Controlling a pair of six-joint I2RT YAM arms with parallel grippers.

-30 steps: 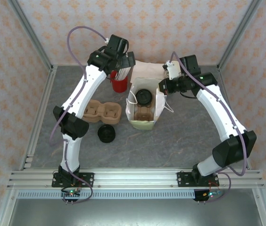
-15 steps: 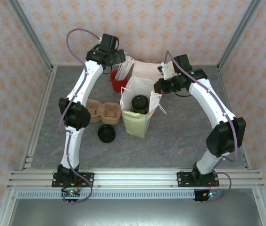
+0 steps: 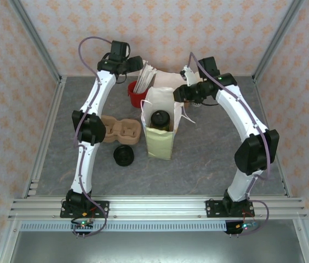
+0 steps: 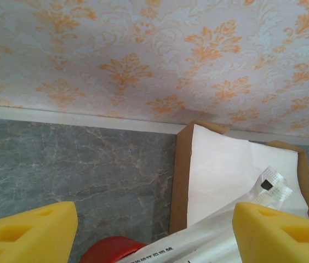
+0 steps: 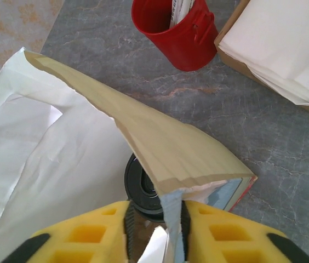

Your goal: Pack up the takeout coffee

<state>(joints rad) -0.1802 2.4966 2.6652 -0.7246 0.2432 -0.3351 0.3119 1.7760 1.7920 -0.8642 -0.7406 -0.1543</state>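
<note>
Takeout coffee (image 3: pixel 160 119), a green paper cup with a black lid, sits inside the white paper bag (image 3: pixel 159 143), just below the right tool (image 5: pixel 155 211) and on its near side. The lid shows at the bag's mouth.

The right tool was clamped shut on the bag's rim a second ago. Its yellow fingers now stand a little apart, and the thin paper edge passes loosely between them, so the rim looks freshly let go. The left tool (image 4: pixel 154 211) has moved lower near the rear wall. Its fingers are spread wide with nothing between them.

Over the same second the bag's mouth, which had been stretched wide, has drawn narrower, and the bag's front face now shows. With the cup already inside and the right tool letting go, the packing looks nearly finished.

Outward from the left tool, a red cup (image 3: pixel 137 97) of paper-wrapped sticks stands just beneath it. A cardboard box of white napkins (image 4: pixel 220 175) lies to its right, between the two tools. Farther toward the near edge of the tabletop (image 3: pixel 215 159), left of the bag, sit a brown cup carrier (image 3: pixel 120 130) and a black round lid (image 3: pixel 124 156).
</note>
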